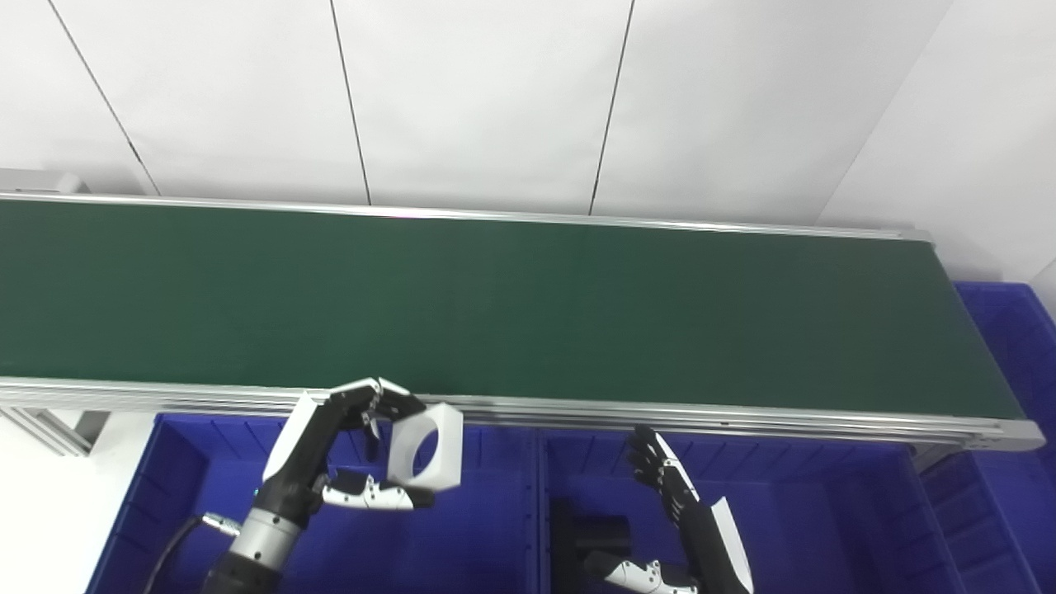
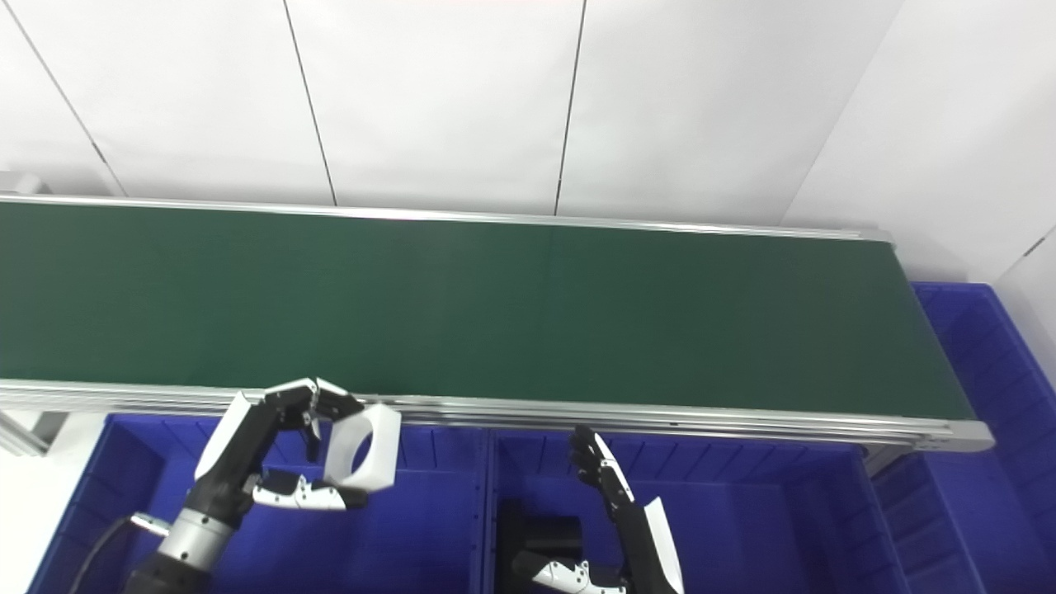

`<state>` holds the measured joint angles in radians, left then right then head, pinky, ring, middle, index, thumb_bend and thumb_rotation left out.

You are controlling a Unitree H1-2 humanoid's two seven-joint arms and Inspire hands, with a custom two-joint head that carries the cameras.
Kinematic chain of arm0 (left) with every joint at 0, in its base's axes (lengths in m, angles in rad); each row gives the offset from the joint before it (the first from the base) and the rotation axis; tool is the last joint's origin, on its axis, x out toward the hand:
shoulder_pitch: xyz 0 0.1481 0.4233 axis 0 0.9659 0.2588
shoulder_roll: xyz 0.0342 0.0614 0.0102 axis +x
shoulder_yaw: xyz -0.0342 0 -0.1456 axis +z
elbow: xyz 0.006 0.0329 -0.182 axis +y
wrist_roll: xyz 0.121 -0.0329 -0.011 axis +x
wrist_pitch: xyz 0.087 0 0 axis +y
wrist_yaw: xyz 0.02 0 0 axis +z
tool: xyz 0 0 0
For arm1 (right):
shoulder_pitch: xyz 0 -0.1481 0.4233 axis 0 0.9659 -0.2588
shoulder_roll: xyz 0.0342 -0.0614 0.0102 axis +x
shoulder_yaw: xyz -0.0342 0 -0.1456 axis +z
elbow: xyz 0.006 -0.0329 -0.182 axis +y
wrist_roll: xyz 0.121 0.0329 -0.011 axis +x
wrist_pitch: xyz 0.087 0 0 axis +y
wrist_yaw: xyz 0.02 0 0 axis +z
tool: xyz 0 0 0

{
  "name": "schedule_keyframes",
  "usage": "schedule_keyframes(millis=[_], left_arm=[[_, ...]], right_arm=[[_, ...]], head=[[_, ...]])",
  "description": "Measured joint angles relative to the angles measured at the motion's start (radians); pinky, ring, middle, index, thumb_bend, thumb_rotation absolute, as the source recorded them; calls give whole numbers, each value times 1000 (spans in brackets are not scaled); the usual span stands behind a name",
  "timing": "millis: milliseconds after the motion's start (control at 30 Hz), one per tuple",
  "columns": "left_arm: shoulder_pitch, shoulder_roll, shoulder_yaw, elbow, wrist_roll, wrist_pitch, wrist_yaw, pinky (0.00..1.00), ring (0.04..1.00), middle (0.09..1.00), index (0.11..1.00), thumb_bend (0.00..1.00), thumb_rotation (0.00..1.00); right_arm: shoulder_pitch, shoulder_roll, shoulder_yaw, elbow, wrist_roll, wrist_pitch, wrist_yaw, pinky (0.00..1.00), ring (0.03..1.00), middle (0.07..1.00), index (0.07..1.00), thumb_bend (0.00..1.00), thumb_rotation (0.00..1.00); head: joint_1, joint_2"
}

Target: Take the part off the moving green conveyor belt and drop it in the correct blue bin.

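My left hand (image 1: 338, 450) is shut on a white square part with a round hole (image 1: 426, 445). It holds the part over the left blue bin (image 1: 165, 487), just in front of the conveyor's near rail. The green conveyor belt (image 1: 495, 305) has nothing on it. My right hand (image 1: 668, 487) is open and empty, with fingers spread, over the middle blue bin (image 1: 825, 511). A black part (image 1: 598, 536) lies in that middle bin, next to my right thumb.
Another blue bin (image 1: 1015, 338) stands at the right end of the conveyor. The conveyor's aluminium rail (image 1: 660, 412) runs along the near edge, above the bins. A support frame (image 1: 49, 425) stands at the lower left. A white wall is behind.
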<state>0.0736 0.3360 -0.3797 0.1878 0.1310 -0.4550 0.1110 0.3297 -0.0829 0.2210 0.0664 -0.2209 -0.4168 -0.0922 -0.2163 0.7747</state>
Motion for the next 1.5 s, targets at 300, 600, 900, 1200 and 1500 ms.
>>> schedule_keyframes(millis=[300, 600, 900, 1200, 1500], left_arm=[[9, 24, -90, 118, 188, 0, 94, 226, 444, 491, 497, 500, 0], [6, 15, -76, 181, 329, 46, 36, 724, 790, 793, 725, 655, 103], [48, 0, -20, 73, 287, 137, -101, 888, 933, 947, 949, 897, 489], [113, -77, 51, -53, -46, 26, -172, 834, 874, 877, 883, 905, 519], [115, -118, 95, -64, -134, 19, -253, 864, 907, 908, 902, 899, 442]], right_arm=[[-2, 1, -11, 1, 2, 0, 4, 853, 877, 904, 940, 893, 416], [-15, -2, -16, 1, 6, 0, 11, 842, 876, 901, 936, 887, 408], [-15, -1, -19, 1, -3, 0, 11, 844, 871, 896, 932, 907, 436], [-13, -2, -24, 1, 8, 0, 15, 852, 869, 897, 937, 922, 422], [-3, -3, -22, 1, 9, 0, 16, 847, 871, 897, 939, 920, 418]], head=[[9, 2], [18, -2], [14, 0], [14, 0], [15, -2]])
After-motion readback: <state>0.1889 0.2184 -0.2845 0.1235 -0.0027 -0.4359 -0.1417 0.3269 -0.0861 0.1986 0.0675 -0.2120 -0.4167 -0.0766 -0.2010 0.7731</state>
